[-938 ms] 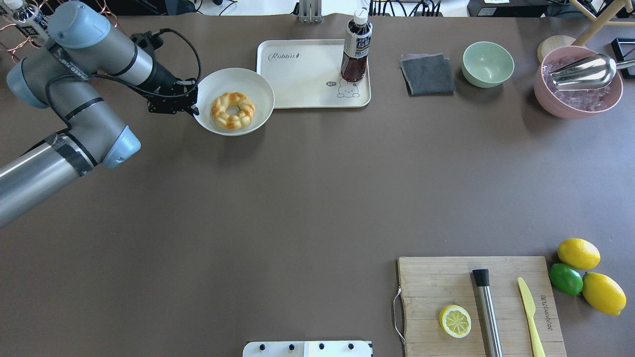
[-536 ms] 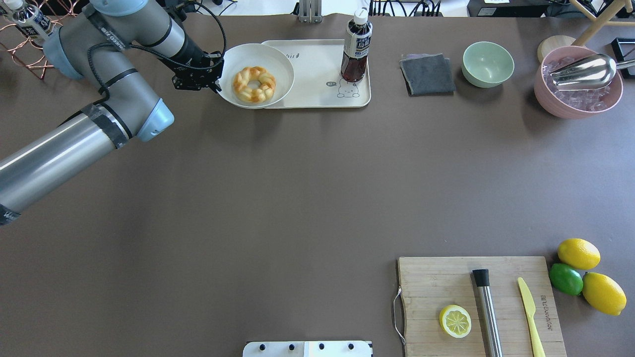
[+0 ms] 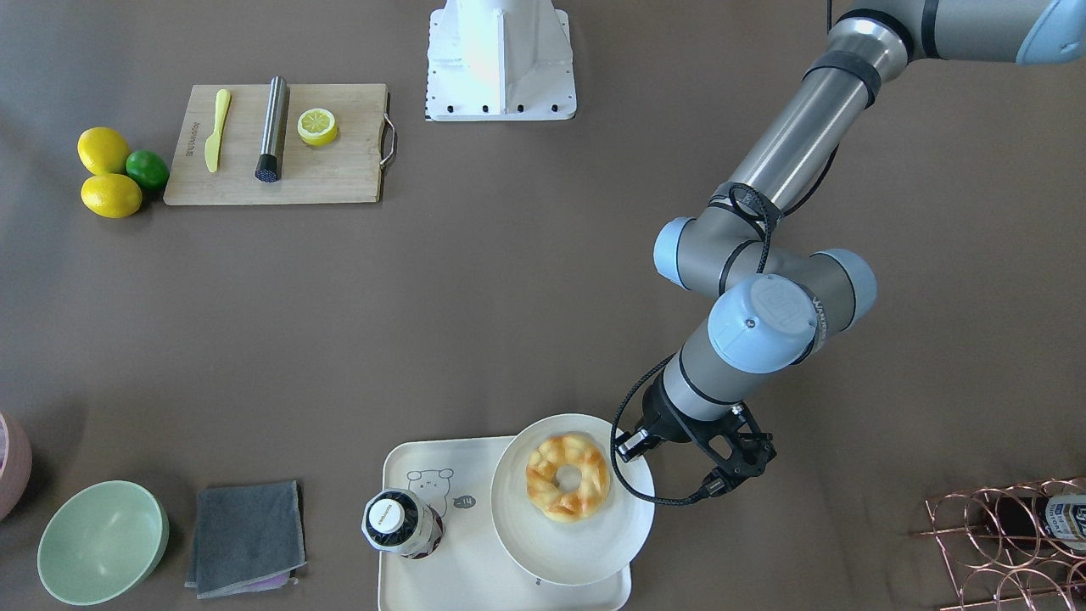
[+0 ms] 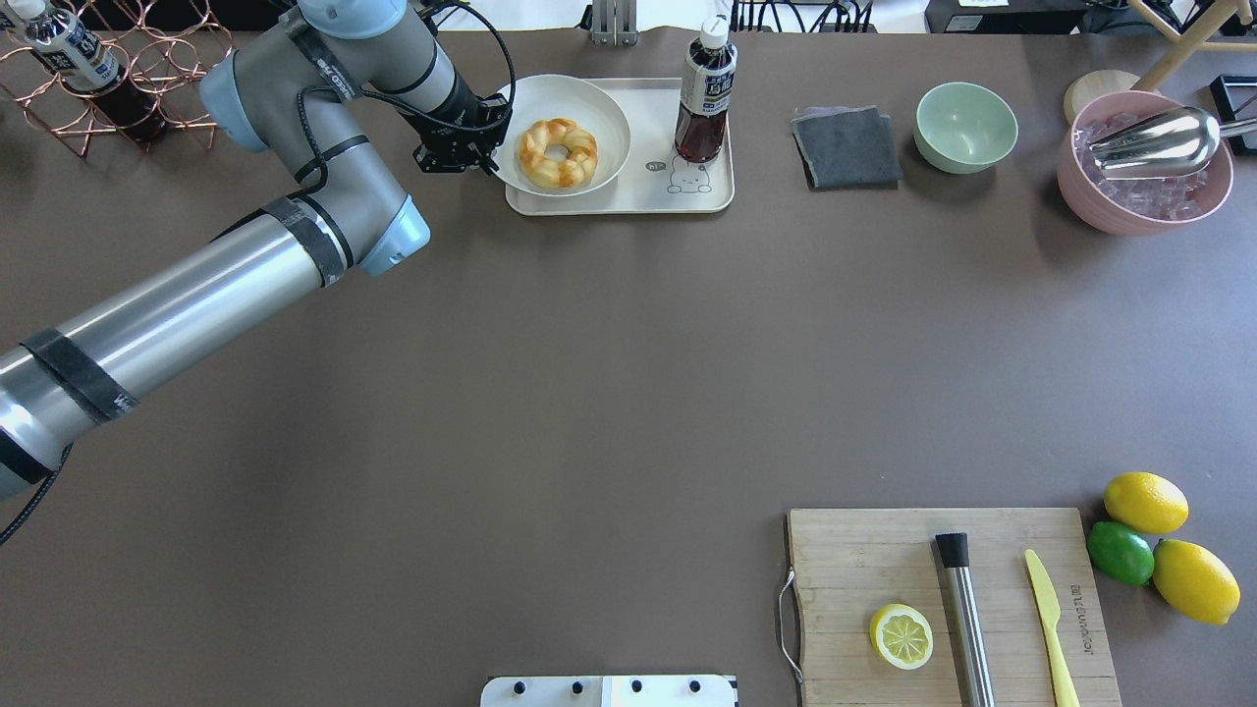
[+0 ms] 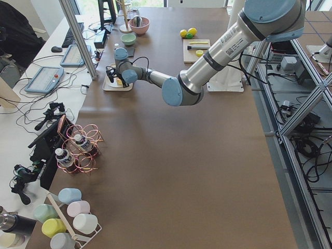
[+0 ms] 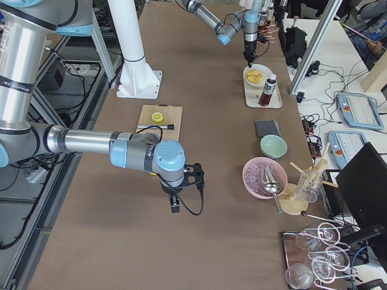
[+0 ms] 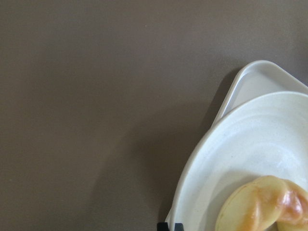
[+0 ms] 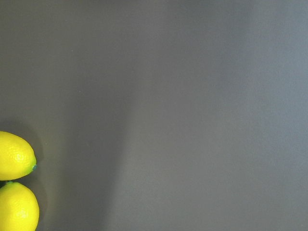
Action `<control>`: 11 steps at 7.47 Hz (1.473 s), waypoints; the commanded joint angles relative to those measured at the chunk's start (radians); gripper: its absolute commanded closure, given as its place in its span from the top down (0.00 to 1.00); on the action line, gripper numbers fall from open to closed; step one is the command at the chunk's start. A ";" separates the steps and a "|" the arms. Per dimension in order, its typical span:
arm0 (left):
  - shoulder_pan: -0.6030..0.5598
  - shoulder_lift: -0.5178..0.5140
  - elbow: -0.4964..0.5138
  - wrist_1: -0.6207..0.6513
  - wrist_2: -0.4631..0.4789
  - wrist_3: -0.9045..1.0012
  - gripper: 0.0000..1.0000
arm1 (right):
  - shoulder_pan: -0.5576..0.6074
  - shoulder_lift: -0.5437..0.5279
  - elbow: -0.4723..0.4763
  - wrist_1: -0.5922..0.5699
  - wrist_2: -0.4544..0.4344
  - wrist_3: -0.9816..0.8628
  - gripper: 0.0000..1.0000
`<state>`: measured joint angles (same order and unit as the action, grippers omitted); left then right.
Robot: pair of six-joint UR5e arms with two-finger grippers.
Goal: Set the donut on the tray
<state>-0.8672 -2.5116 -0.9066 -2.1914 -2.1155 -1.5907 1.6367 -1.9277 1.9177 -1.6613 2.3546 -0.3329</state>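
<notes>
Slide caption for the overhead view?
Left gripper holds the plate with the donut over the tray, beside the bottle.

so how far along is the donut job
Not done yet: the donut sits on a white plate that is over the tray's end, away from the bottle. In hand: the left end effector grips the plate's rim. Left: setting it down and letting go; whether the plate already rests on the tray I cannot tell.

The donut (image 7: 263, 206) lies on a white plate (image 7: 236, 144) overlapping the tray (image 7: 254, 79) corner.
</notes>
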 commanded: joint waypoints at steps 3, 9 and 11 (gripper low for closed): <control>0.045 -0.070 0.110 -0.113 0.121 -0.271 0.00 | 0.000 0.001 0.012 0.000 -0.003 0.000 0.99; 0.073 -0.067 0.112 -0.129 0.143 -0.266 0.17 | 0.002 -0.008 0.024 0.000 -0.005 0.000 0.99; 0.068 -0.064 0.112 -0.131 0.140 -0.209 0.96 | 0.002 -0.008 0.023 0.000 -0.005 0.000 0.99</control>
<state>-0.7954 -2.5773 -0.7947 -2.3189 -1.9729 -1.8416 1.6380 -1.9355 1.9417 -1.6613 2.3501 -0.3329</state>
